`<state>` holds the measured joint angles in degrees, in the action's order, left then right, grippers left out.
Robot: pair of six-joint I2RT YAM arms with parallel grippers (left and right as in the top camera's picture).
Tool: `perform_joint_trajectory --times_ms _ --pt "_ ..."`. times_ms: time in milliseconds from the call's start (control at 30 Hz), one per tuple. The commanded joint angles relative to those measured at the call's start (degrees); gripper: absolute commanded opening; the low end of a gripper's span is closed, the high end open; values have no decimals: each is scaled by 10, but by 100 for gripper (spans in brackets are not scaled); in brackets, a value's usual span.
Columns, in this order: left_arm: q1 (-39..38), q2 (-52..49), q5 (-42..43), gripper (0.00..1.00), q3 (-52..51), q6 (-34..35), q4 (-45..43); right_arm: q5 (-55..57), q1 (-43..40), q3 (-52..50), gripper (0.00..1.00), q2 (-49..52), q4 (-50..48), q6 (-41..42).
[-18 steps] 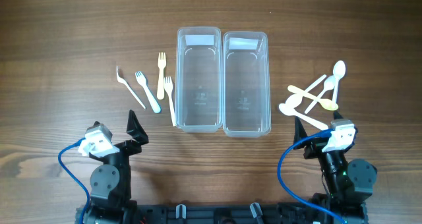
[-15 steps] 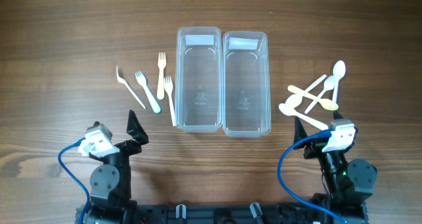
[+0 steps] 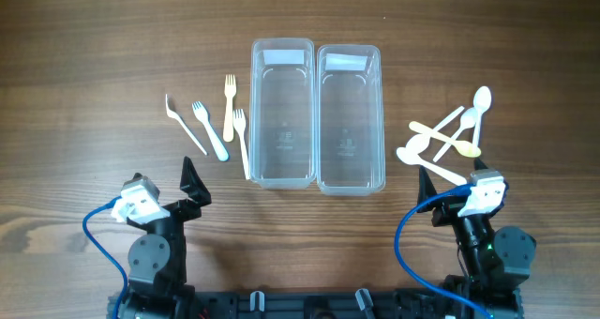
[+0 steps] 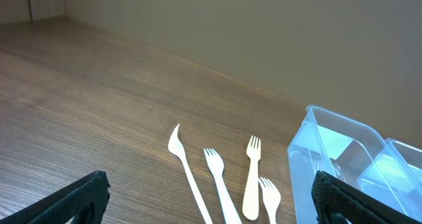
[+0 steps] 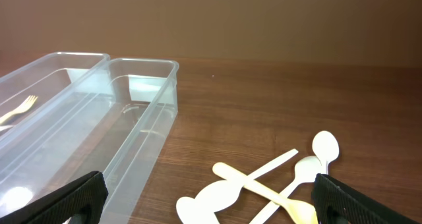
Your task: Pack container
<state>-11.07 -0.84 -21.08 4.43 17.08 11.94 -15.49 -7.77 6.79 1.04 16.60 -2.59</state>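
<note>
Where two clear containers (image 3: 282, 41) sit, plain white labels (image 3: 284, 58), base marks (image 3: 284, 136) unreadable, left gripper (image 4: 208, 184) and right gripper (image 5: 208, 184) released.

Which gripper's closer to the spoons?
Right. The right gripper sits just short of the spoons; the left gripper is left of both containers, by the forks.

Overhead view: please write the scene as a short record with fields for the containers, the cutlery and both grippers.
surface: wooden table
left container: clear, empty, touching the right one along its long side
right container: clear, empty
forks: four, lying on the table left of the containers
spoons: several, crossing one another, right of the containers
left gripper: open, holds nothing, near the forks
right gripper: open, holds nothing, near the spoons
packed so far: nothing
</note>
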Motion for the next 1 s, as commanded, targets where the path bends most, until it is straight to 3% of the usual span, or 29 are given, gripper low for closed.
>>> perform_joint_trajectory --times_ms 0,967 --pt "5 5 5 100 -5 3 -2 -7 -1 -5 100 -2 -1 11" --pt "5 4 2 100 -5 -1 0 -41 -1 -5 100 -2 -7 17"
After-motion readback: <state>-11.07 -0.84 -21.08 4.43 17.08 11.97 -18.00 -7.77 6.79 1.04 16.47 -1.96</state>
